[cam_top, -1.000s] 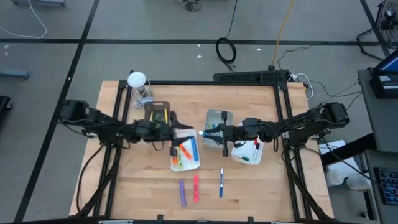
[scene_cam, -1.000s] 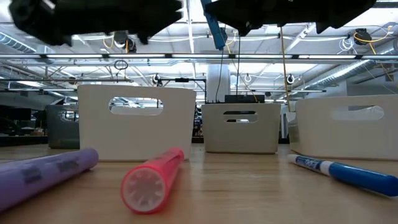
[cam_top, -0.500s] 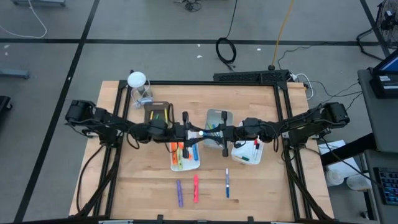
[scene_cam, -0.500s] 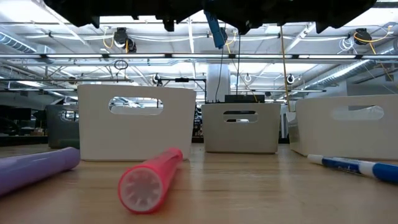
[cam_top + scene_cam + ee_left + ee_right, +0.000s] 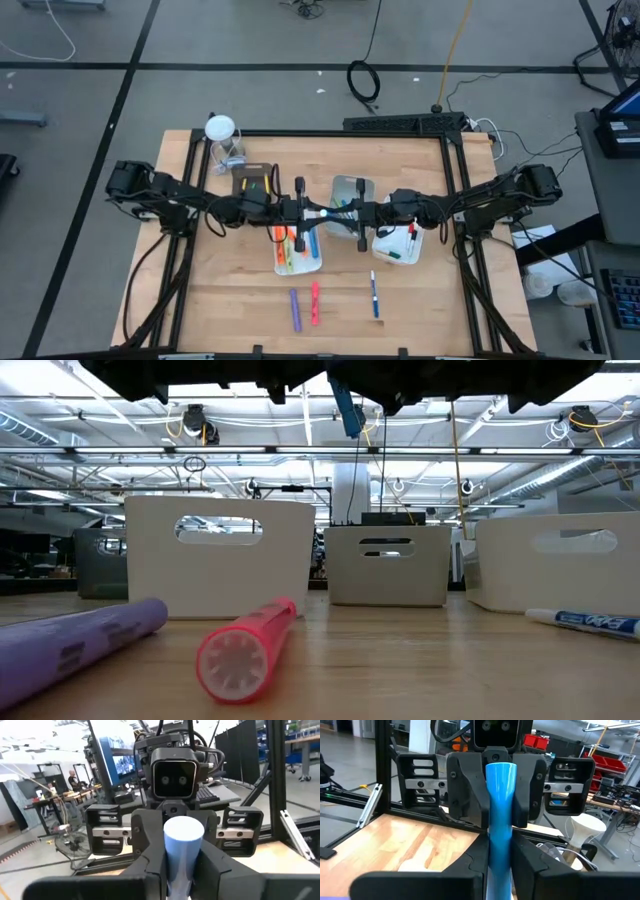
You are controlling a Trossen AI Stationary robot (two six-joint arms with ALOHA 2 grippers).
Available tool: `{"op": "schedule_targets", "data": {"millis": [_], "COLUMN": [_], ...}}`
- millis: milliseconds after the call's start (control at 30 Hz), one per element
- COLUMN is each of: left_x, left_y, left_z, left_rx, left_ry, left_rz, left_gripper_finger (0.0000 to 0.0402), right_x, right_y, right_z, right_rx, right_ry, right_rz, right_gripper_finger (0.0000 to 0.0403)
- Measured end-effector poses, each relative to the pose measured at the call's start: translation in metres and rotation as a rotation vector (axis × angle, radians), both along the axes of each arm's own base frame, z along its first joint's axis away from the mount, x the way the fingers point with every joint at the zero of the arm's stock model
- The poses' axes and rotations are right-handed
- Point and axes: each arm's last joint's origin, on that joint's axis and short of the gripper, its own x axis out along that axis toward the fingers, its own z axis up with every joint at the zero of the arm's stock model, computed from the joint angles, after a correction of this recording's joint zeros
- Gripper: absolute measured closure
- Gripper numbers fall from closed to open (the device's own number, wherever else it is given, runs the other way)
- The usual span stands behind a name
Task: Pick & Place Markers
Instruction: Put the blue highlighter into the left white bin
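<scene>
A blue marker is held level in the air over the table's middle, between my two grippers, which face each other. My right gripper is shut on one end of this marker. My left gripper is shut on its other end. On the wood near the front edge lie a purple marker, a pink one and a blue-and-white one. More markers lie in the white tray under the left gripper. My left gripper pinches the blue marker's left end between its two fingers. The fingers come level from the table's left side and lie along the marker, which is clear of the table. My right gripper pinches the marker's right part between its two fingers. They come level from the table's right side and lie along it; the marker sticks out past the fingertips toward my left gripper.
A grey tray stands behind the grippers, a second white tray with markers to the right, and a dark tray at the back left. A white-lidded jar stands at the far left corner. Bare wood lies along the front edge.
My left gripper has gone toward the table's right edge and a little up, to the free end of the blue marker that my right gripper holds. On the table the blue-and-white marker has rolled toward the right edge.
</scene>
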Motion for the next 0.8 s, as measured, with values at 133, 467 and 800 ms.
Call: {"op": "schedule_targets", "data": {"millis": [133,467,800], "left_x": [0.000,-0.036,-0.072], "left_y": [0.000,-0.008,-0.006], "left_z": [0.000,0.030,-0.007], "left_rx": [-0.009,-0.127,-0.746], "left_ry": [-0.006,0.110,0.560], "left_rz": [0.006,0.110,0.393], "left_gripper_finger": [0.0339,0.0339,0.0339], "right_x": [0.000,-0.010,-0.028], "right_y": [0.000,-0.005,-0.003], "right_z": [0.000,-0.019,0.002], "right_rx": [0.010,0.116,0.144], "right_ry": [0.003,0.275,0.255], "right_rz": [-0.004,-0.134,-0.122], "right_gripper_finger": [0.0335,0.0152,0.0140]}}
